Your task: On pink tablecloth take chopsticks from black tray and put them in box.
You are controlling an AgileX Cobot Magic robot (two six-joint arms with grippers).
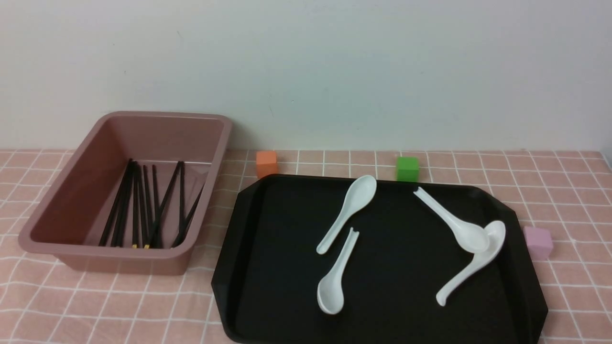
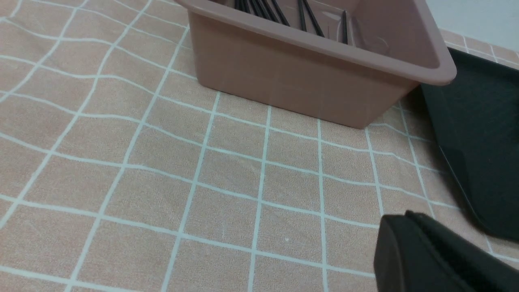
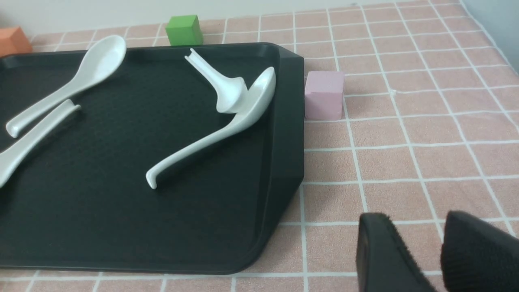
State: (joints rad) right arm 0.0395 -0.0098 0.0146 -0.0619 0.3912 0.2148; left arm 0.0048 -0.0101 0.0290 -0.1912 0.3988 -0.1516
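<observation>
Front: chopsticks (image 1: 143, 210) in box (image 1: 71, 191); arms unseen.
Right wrist: gripper (image 3: 440, 253) parted, empty.
Left wrist: gripper (image 2: 438, 255) closed, empty.

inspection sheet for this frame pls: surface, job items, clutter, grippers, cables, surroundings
Surface: pink tablecloth with white grid, slightly wrinkled.
Job's things: thin black chopsticks all lie in the deep dusty-pink plastic box; none seen on the flat black tray.
Clutter: four white ceramic soup spoons on the tray, two overlapping; orange cube, green cube, pale pink cube on the cloth.
Grippers: left gripper closed, empty; right gripper slightly open, empty.
Cables: nothing seen.
Surroundings: plain pale wall.
</observation>
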